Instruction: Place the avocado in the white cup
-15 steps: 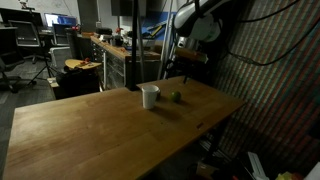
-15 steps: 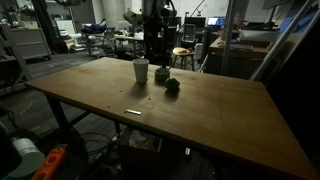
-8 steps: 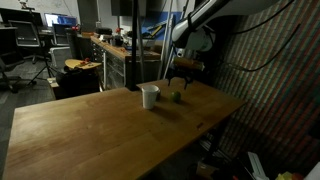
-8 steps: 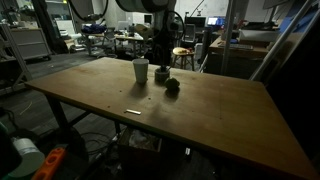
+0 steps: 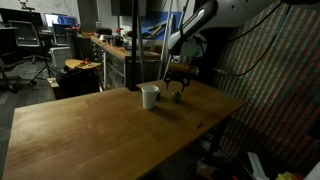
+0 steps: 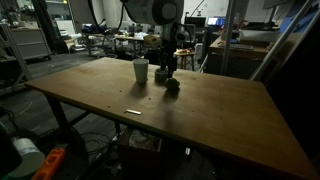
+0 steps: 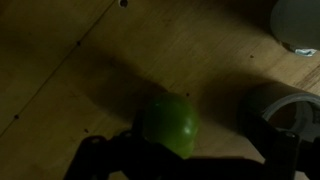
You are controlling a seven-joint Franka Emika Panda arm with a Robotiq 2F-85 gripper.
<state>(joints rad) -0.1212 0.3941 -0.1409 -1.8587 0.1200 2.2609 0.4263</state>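
Small roundish yellow-green avocado [image 5: 178,96] lying on the brown wooden surface [image 5: 90,130], near the plain white cylindrical cup [image 5: 149,96], at 3 o'clock of it and clear of its wall. Cup upright on the surface. Black robot hand [image 5: 177,82] hanging close over the avocado, at 12 o'clock of it. In an exterior view, avocado [image 6: 172,85] dark and dim, at 4 o'clock of the cup [image 6: 141,70], hand [image 6: 164,66] above. In the wrist view, avocado [image 7: 168,125] low and central, flanked by the two dark fingers [image 7: 100,158] of the hand [image 7: 188,145]: spread wide, gripping nothing. Contact with the fruit: cannot tell. Cup [image 7: 297,25] at 1 o'clock of the avocado, cut by the frame edge.
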